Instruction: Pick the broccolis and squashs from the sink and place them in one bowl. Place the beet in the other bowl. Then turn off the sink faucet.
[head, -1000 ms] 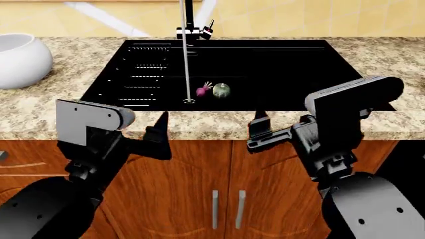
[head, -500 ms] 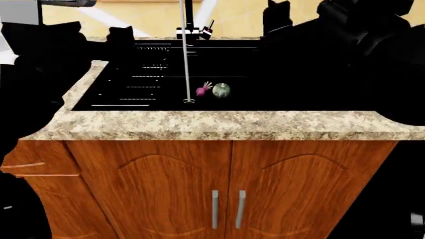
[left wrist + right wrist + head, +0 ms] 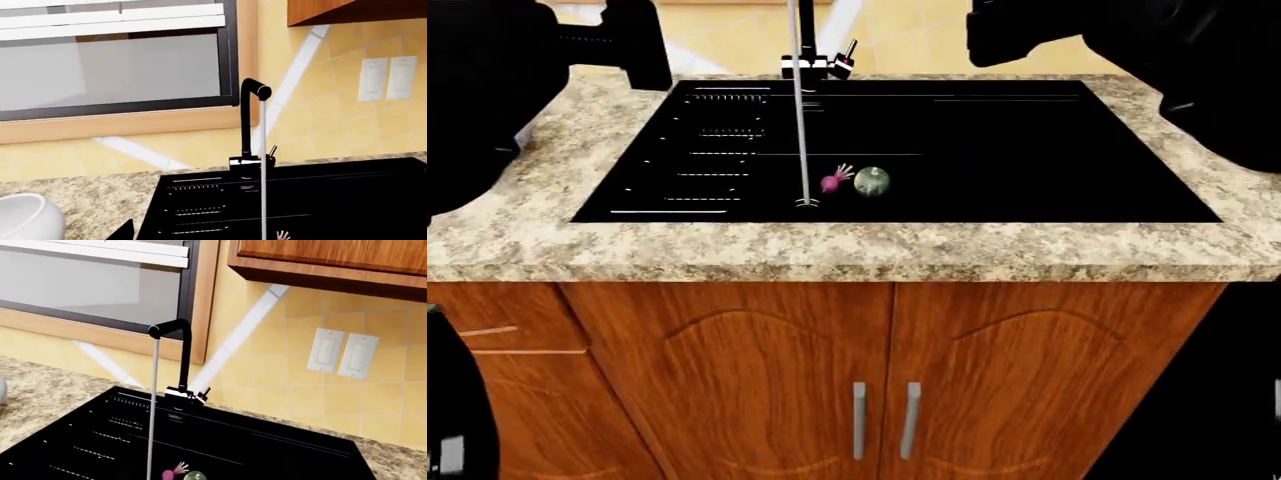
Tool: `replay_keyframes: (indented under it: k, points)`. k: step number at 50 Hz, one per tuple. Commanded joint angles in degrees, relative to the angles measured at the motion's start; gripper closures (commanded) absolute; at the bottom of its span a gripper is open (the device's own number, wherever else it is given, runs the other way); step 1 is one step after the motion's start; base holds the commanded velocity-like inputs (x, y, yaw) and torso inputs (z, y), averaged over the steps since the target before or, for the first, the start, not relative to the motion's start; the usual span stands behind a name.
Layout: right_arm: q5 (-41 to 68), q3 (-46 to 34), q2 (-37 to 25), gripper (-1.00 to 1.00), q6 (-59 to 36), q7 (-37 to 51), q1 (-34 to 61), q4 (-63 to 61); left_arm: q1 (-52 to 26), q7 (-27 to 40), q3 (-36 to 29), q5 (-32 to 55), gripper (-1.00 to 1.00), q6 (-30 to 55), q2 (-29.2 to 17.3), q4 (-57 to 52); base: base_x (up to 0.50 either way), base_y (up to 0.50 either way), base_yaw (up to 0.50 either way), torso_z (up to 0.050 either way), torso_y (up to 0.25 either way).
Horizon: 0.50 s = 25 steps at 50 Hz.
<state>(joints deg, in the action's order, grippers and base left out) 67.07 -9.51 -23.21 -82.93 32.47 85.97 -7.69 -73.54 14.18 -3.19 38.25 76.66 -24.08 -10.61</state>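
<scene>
Head view: beet (image 3: 833, 181) touches squash (image 3: 872, 181) mid-sink (image 3: 1028, 150), walls well apart; fingers' state unclear.

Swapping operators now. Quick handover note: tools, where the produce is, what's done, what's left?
Tools: both arms are raised at the head view's top corners; neither tool's state can be read. Nothing seems to be held.
Sink: the beet and one squash lie side by side next to the water stream. No broccoli visible.
One white bowl sits on the counter left of the sink.
Faucet is running.
Done: nothing. Left: all sorting, then faucet off.
</scene>
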Motion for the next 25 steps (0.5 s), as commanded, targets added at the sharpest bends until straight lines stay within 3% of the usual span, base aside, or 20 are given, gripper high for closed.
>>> replay_keyframes:
  k: [1, 20, 25]
  points:
    - [1.95, -0.08, -0.28, -1.0, -1.03, 2.07, -0.54, 1.49, -3.28, -0.5, -2.63, -0.25, -1.0, 0.94, -0.86, 1.48, 0.0, 0.0, 0.0, 0.014, 0.0]
    - [4.94, 0.34, -1.11, -1.0, -0.86, 4.26, -2.93, 1.67, -2.65, -3.21, -8.06, 0.77, -1.0, 1.33, -3.01, -0.57, 0.0, 0.0, 0.0, 0.008, 0.0]
    - [5.88, 0.45, -1.15, -1.0, -1.04, 5.12, -2.77, 1.45, -3.0, -3.93, -8.84, 0.97, -1.0, 0.91, -3.62, -1.23, 0.0, 0.0, 0.0, 0.0, -0.25]
